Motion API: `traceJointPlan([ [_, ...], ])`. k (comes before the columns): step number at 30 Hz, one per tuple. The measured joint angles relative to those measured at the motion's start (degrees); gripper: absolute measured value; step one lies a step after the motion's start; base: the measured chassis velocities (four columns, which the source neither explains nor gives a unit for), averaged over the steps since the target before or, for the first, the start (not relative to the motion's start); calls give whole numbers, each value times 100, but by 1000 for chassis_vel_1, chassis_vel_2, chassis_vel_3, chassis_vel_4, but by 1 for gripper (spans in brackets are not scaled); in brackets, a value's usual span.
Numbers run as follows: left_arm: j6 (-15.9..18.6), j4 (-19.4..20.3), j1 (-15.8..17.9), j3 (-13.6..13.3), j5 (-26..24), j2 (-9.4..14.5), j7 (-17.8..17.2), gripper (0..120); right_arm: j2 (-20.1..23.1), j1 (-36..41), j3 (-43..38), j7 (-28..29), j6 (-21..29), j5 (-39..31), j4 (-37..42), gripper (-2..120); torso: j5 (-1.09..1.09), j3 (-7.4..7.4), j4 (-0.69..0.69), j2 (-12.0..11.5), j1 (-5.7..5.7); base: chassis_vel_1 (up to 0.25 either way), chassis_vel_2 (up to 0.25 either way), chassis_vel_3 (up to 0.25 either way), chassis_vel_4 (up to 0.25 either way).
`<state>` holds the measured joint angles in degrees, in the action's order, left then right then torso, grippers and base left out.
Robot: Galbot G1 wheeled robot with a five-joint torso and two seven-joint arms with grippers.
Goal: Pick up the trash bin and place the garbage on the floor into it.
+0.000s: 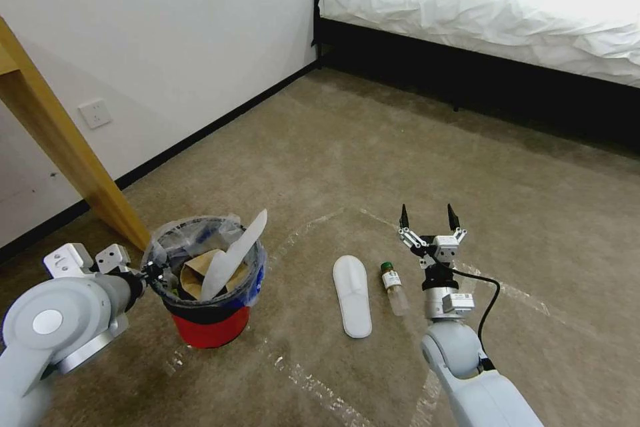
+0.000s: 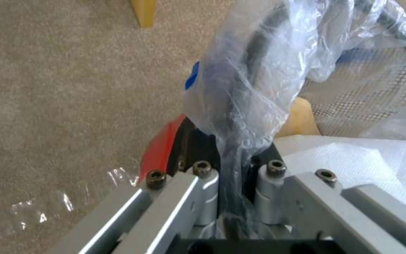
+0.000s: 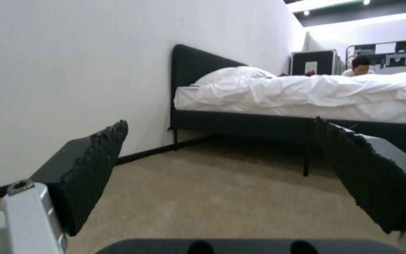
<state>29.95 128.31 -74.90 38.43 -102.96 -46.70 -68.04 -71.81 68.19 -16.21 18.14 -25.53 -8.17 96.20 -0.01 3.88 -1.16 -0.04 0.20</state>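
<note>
— Where are your claws now, and where is the bin?

— My left gripper (image 1: 148, 273) is clamped on the rim of the trash bin (image 1: 212, 327), with the plastic liner (image 2: 250, 81) pinched between the fingers. The bin is on the carpet floor (image 1: 413, 147), to my left, near the wooden leg (image 1: 60, 140). My right gripper (image 1: 430, 219) is above the floor with fingers wide apart and nothing between them. It points toward the bed (image 1: 507, 7).

— What is left on the floor?

— A white slipper (image 1: 353, 293) and just beside it a small bottle (image 1: 393, 285) with green cap. Both lie between the bin and my right arm.

— What could go wrong?

— I hold mostly thin plastic on the rim. I think if I lift or tilt the bin, the liner may slide and the bin may drop. Also one slipper (image 1: 235, 255) stands high out of the bin, beside a brown paper bag (image 1: 200, 273). A shake could throw it out. And the bottle is round; a push from one finger may roll it against the slipper.
</note>
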Motion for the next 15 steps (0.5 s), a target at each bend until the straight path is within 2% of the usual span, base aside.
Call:
traceJointPlan([
  [15, -21, -8, 41, 19, -40, 29, 10, 4, 232, -309, 29, 62, 99, -43, -52, 100, 1, -1, 0, 0, -1, 0, 0, 0, 0],
])
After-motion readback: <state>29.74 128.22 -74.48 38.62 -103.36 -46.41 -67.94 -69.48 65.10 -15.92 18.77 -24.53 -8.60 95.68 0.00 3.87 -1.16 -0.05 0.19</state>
